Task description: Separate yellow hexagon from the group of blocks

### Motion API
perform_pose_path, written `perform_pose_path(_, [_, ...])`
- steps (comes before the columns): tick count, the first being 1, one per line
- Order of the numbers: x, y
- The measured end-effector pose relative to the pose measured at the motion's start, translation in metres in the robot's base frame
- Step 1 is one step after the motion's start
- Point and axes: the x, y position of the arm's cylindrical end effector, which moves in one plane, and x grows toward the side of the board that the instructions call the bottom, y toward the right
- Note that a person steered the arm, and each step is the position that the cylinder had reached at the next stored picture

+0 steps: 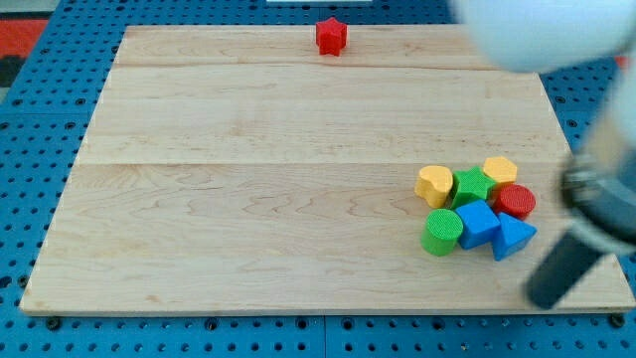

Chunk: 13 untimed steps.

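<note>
The yellow hexagon (500,170) sits at the top right of a tight group of blocks at the board's lower right. It touches a green star-like block (472,186) on its left and a red cylinder (516,202) below it. The group also holds a second yellow block of rounded shape (434,185), a blue cube (478,223), a blue triangle (513,238) and a green cylinder (442,232). My tip (546,298) is blurred and stands to the lower right of the blue triangle, a short gap away and apart from all blocks.
A red star-like block (331,36) lies alone near the board's top edge. The wooden board (248,199) lies on a blue perforated surface (30,149). The arm's blurred white and dark body (596,189) fills the view's right side.
</note>
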Motion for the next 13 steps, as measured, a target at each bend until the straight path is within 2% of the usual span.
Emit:
perform_pose_path(1, [-0.054, 0.056])
perform_pose_path(2, [-0.139, 0.057])
perform_pose_path(3, [-0.188, 0.058])
perform_pose_path(4, [-0.194, 0.058])
perform_pose_path(9, [-0.164, 0.054])
perform_pose_path(11, [-0.155, 0.006])
perform_pose_path(12, [-0.131, 0.020])
perform_pose_path(13, [-0.124, -0.012])
